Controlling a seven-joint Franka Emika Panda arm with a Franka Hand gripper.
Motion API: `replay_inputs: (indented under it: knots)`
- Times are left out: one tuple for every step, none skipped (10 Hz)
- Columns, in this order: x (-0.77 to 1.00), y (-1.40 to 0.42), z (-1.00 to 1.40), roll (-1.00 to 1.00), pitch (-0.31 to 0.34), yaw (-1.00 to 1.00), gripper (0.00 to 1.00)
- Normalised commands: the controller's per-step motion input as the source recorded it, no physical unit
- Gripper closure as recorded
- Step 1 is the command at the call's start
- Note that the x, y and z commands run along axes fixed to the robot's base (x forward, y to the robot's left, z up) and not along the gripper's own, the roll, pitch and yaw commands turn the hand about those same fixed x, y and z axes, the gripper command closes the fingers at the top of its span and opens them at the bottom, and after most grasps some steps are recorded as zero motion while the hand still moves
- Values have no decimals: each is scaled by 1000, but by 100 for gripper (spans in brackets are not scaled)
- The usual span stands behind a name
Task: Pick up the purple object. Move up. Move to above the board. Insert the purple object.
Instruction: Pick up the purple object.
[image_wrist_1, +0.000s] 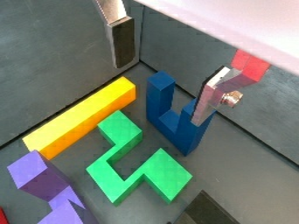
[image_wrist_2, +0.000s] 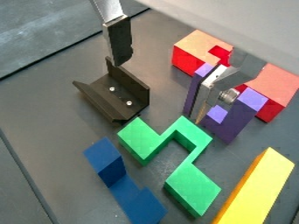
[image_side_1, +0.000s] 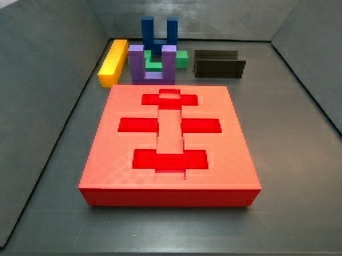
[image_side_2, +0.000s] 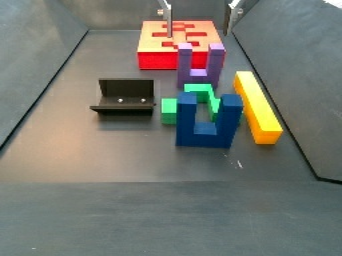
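— Where are we finding the gripper?

— We are seeing it in both wrist views, hanging over the cluster of pieces. Its fingers are standing spread wide and are pinching nothing.

— And the purple object?

— We are seeing it standing on the floor with its prongs up, just beside the board, at about 12 o'clock from the board in a side view. The yellow bar is lying at its 9 o'clock, and the green block is sitting at its 12 o'clock.

— What else are we noticing?

— The blue piece is standing prongs-up against the green block, on the side away from the board. The fixture is sitting apart, at 9 o'clock from the green block in a side view.
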Motion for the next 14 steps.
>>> replay_inputs:
  knots:
    - [0, -66, -174, -36, -3, 0, 0]
    - [189, -63, 0, 13, 64, -17, 0]
    - [89, 0, 0, 0, 0, -6, 0]
    - [277, -409, -243, 0, 0, 0, 0]
    - [446, -674, -214, 109, 0, 0, 0]
    - [489, -711, -194, 149, 19, 34, 0]
    - [374, -657, -203, 159, 16, 137, 0]
    - [206, -606, -86, 161, 3, 243, 0]
    - [249, -466, -17, 121, 44, 174, 0]
    - [177, -454, -114, 161, 39, 160, 0]
    - [71, -497, -154, 234, 49, 163, 0]
    - [63, -523, -166, 283, 69, 151, 0]
    - [37, -471, -197, 261, 76, 9, 0]
    - [0, -420, -223, 163, 30, 0, 0]
